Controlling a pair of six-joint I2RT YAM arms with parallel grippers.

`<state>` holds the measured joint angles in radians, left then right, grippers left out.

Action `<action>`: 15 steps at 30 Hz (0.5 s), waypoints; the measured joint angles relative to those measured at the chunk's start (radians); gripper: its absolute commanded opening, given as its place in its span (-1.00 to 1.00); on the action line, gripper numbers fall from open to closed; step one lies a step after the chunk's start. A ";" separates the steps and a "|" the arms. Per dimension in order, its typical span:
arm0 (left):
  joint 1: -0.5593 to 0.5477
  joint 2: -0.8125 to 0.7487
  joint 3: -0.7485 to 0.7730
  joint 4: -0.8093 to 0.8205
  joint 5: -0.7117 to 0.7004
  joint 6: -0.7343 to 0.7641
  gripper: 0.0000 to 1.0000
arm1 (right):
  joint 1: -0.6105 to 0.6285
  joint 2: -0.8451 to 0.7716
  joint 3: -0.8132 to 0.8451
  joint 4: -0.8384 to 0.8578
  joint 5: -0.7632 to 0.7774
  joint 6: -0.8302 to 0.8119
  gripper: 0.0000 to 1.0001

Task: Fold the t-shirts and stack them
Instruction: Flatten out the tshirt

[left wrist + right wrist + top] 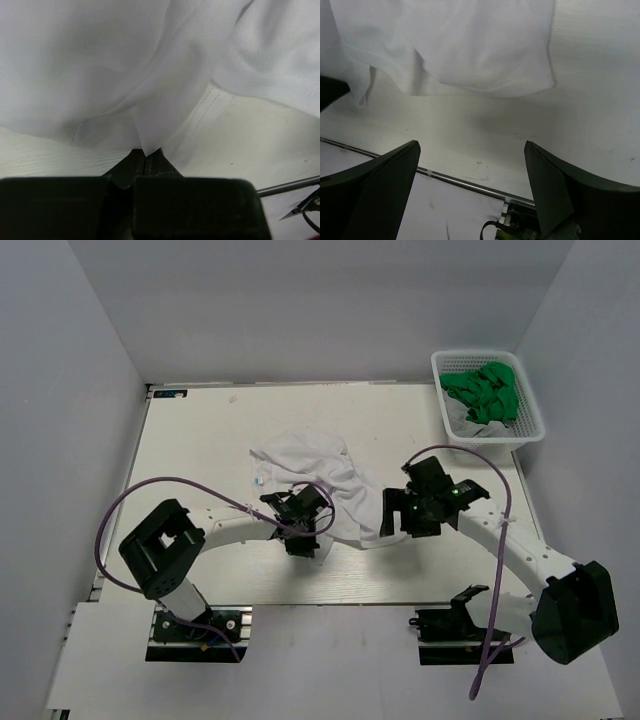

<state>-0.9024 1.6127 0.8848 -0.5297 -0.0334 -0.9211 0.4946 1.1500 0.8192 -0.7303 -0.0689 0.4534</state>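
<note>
The white t-shirt (312, 472) lies crumpled in the middle of the table. My left gripper (300, 530) is shut on a fold of its near edge; in the left wrist view (147, 152) the white cloth (125, 75) rises from between the closed jaws. My right gripper (398, 523) is open and empty at the shirt's right edge; in the right wrist view (471, 145) the shirt's hem (485, 55) lies just beyond the spread fingers (380, 175). Green t-shirts (484, 388) lie bunched in the basket.
A white mesh basket (530, 426) stands at the back right corner of the table. Purple cables loop over both arms. The table's near edge with a metal rail (465, 182) runs under my right gripper.
</note>
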 measured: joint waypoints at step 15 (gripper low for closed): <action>0.001 -0.074 -0.013 -0.153 -0.074 -0.031 -1.00 | 0.347 0.272 0.043 0.239 0.078 -0.149 0.61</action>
<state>-0.9012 1.5383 0.8719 -0.6823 -0.1078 -0.9516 0.8413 1.4223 0.8619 -0.4911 0.0093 0.3046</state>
